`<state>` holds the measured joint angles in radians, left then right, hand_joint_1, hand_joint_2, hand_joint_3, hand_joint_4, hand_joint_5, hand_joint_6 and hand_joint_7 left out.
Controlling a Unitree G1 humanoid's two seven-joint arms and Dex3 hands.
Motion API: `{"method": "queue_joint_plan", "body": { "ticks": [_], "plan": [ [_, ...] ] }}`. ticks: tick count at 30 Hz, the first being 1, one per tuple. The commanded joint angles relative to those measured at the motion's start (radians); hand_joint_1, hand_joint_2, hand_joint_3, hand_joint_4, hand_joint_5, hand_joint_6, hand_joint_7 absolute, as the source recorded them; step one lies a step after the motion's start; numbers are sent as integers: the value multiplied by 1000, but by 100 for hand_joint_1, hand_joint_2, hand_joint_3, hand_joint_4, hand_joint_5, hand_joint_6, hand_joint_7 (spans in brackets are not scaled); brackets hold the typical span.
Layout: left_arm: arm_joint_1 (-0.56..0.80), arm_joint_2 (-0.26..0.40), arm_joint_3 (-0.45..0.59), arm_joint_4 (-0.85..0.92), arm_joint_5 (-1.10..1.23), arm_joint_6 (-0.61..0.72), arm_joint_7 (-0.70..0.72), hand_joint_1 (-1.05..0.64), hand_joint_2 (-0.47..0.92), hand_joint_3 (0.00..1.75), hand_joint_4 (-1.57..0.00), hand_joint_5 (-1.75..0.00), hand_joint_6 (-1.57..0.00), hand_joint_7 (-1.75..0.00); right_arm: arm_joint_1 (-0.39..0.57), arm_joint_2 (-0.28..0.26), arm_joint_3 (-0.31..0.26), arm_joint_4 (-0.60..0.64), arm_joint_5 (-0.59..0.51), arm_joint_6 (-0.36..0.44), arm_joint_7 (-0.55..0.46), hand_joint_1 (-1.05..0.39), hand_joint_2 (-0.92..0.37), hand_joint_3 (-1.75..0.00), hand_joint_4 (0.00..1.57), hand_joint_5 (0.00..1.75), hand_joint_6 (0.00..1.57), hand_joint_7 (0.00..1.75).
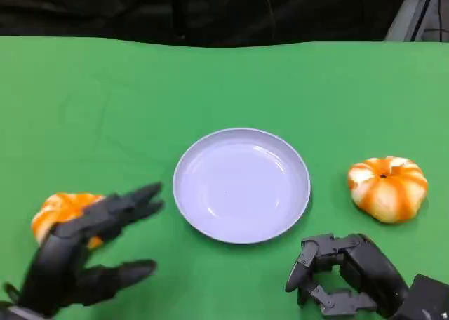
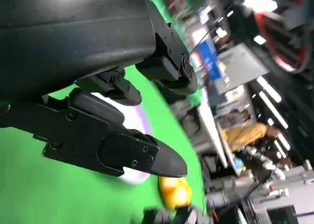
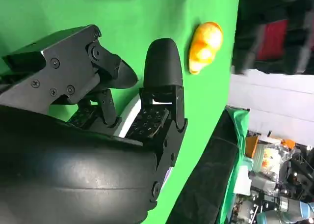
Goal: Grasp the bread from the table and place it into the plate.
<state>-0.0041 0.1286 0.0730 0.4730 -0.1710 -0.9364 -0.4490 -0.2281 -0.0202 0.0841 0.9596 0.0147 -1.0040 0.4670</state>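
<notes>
**My left hand hovers over a bread roll, nothing held yet**

I am looking down at a green surface [image 1: 105, 88]. A pale, empty plate [image 1: 241, 184] sits at its centre. Two orange-and-white bread rolls lie on the cloth, one on each side of the plate and apart from it.

The left bread roll [image 1: 59, 211] is near my left hand [image 1: 84, 253]. That hand's fingers [image 1: 133, 201] are spread wide and hold nothing. They reach over the roll toward the plate and hide part of the roll from the head view. They do not touch it.

The right bread roll [image 1: 388, 187] lies to the right of the plate, beyond my right hand [image 1: 347, 274]. The right hand's fingers are curled inward on nothing, low on the surface and apart from that roll.

My judgement of the risks: the left fingers point past the roll, so closing after lowering like this could catch only its edge and push it away or pinch it too softly to hold. The roll looks rounded and may slip out during the lift. A low carry could knock the plate's rim and shift the plate.
</notes>
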Motion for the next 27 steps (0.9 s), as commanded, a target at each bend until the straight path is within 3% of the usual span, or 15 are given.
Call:
{"method": "queue_joint_plan", "body": {
  "ticks": [1,14,18,27],
  "plan": [
    [13,18,3,-11,18,-10,17,-75,92,7,-58,0,-56,0,-4,-14,-11,4,14,-10,4,4,-61,-96,97,133,100,93],
    [11,50,45,-22,116,-82,112,-71,92,10,-55,0,-60,-2,1,-17,-10,-1,13,-6,4,4,-62,-95,97,132,100,93],
    [20,67,116,-68,255,-84,225,-65,92,5,-58,-1,-65,-2,-4,-17,-11,8,12,-3,5,2,-62,-94,97,132,100,93],
    [31,109,132,-96,440,-41,375,-68,92,7,-54,0,-69,-2,-2,-15,-14,6,19,-3,14,3,-62,-93,96,133,100,93]
  ]
}}
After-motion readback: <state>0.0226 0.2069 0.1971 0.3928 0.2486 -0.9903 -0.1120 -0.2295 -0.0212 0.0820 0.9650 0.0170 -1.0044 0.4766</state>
